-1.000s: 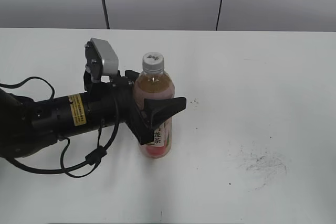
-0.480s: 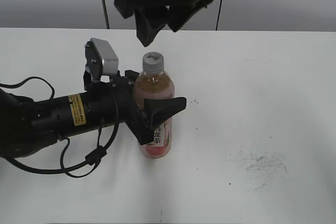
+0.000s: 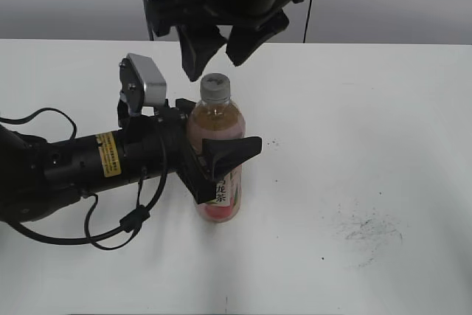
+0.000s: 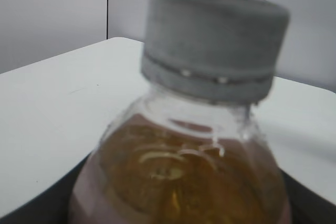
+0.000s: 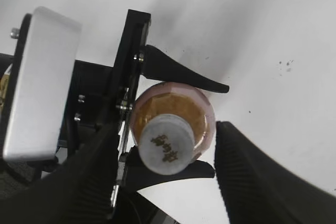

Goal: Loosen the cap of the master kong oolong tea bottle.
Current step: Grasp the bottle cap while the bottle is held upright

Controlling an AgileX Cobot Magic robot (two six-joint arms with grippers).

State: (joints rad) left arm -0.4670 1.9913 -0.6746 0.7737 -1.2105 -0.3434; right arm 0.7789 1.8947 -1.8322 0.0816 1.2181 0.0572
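The master kong oolong tea bottle (image 3: 215, 154) stands upright on the white table, amber tea inside, pink label low down. My left gripper (image 3: 221, 164) is shut on the bottle's body from the left. Its grey-white ribbed cap (image 3: 214, 87) is on the neck; it fills the left wrist view (image 4: 212, 45) above the bottle's shoulder (image 4: 178, 171). My right gripper (image 3: 216, 48) hangs open just above the cap, its two fingers astride it and apart from it. In the right wrist view the cap (image 5: 167, 149) with its dark logo lies between the open fingers (image 5: 167, 179), over the bottle (image 5: 197, 114).
The white table (image 3: 354, 138) has a grey scuff mark (image 3: 369, 230) at the front right and small specks (image 3: 271, 142) beside the bottle. The left arm's body and cables (image 3: 81, 167) lie across the table's left side. A grey wall stands behind.
My right gripper has come down from the top of the view and moved left, and now sits open right over the cap. The left gripper and the bottle have not moved.
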